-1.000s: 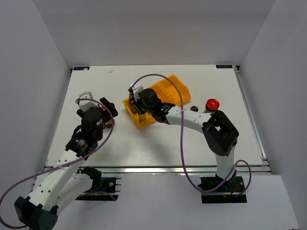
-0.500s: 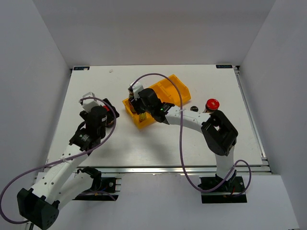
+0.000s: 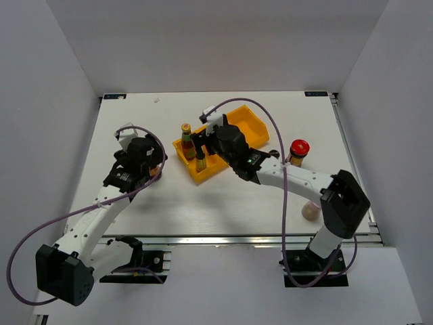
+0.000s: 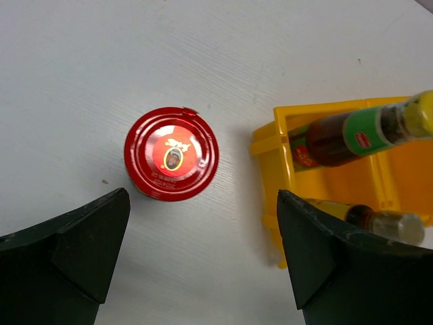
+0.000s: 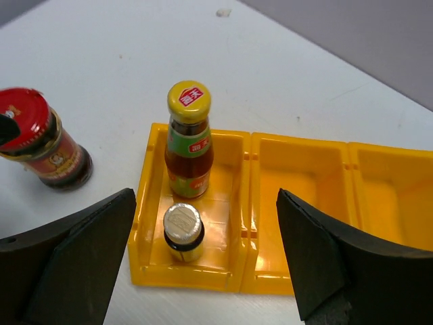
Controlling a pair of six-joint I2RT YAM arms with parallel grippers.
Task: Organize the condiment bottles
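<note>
- In the end compartment of the yellow tray (image 5: 298,169): yellow-capped sauce bottle (image 5: 189,139) upright, silver-capped small bottle (image 5: 183,230) just beside it.
- Above them: right gripper (image 5: 205,196), fingers spread wide, gripping nothing.
- On the table (image 3: 203,203) beside that tray end: red-lidded jar (image 4: 171,154), under the left gripper (image 4: 203,196), fingers spread, clear of it.
- Toward the table's right side: second red-lidded jar (image 3: 299,150), pink-lidded shaker (image 3: 310,211).

Tray (image 5: 298,179): smooth, glossy yellow plastic.
Table (image 4: 135,68): matt white, faintly speckled.
Jar (image 4: 171,154) beside tray: glossy red printed lid, metal-looking.
Tall bottle (image 5: 189,139) in tray: shiny clear body, yellow plastic cap.
</note>
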